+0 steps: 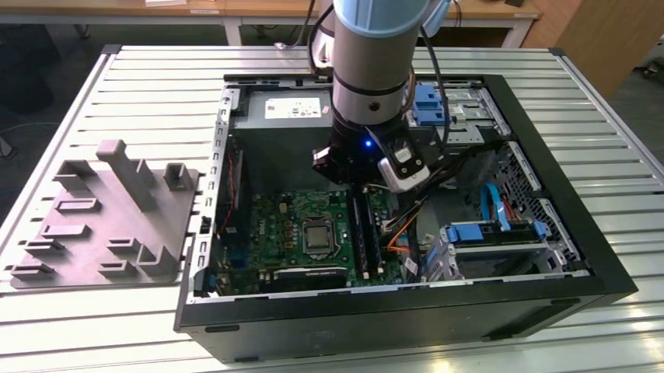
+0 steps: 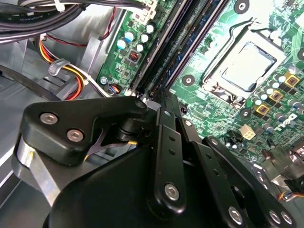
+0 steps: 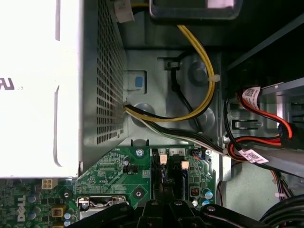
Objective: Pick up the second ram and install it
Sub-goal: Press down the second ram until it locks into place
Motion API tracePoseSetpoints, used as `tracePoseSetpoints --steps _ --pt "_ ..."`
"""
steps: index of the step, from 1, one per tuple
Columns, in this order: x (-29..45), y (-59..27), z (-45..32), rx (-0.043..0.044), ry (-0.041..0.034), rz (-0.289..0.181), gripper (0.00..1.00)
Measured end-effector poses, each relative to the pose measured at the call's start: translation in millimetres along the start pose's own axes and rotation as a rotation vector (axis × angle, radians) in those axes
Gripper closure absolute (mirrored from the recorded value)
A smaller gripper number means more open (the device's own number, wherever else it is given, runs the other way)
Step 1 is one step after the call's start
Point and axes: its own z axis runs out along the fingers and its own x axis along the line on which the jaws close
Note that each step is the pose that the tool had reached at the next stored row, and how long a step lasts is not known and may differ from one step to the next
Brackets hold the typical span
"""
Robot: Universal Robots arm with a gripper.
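Below, the slatted metal tabletop [image 1: 145, 85] carries the open black computer case [image 1: 581, 256]. Inside, the black gripper [image 1: 360, 185] is lowered over the green motherboard's [image 1: 285, 225] long slots, where the dark second ram [image 2: 187, 35] apparently lies; the fingers look shut, but whether they hold anything cannot be told.

Grey cylindrical arm [image 1: 365, 70], light-blue cap, blue light (small); black linkage tool [image 2: 161, 142] with silver screws.

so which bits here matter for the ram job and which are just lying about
In the job:
- black gripper, low over the slots
- long black memory slots
- green motherboard

Lying about:
- grey moulded fixture tray
- grey power-supply box
- blue drive brackets
- yellow cable bundle
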Motion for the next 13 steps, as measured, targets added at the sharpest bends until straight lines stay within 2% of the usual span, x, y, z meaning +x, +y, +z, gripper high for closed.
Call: tracePoseSetpoints --steps 13 --pt "0.1 1.9 4.5 -0.0015 0.0001 0.0 0.9"
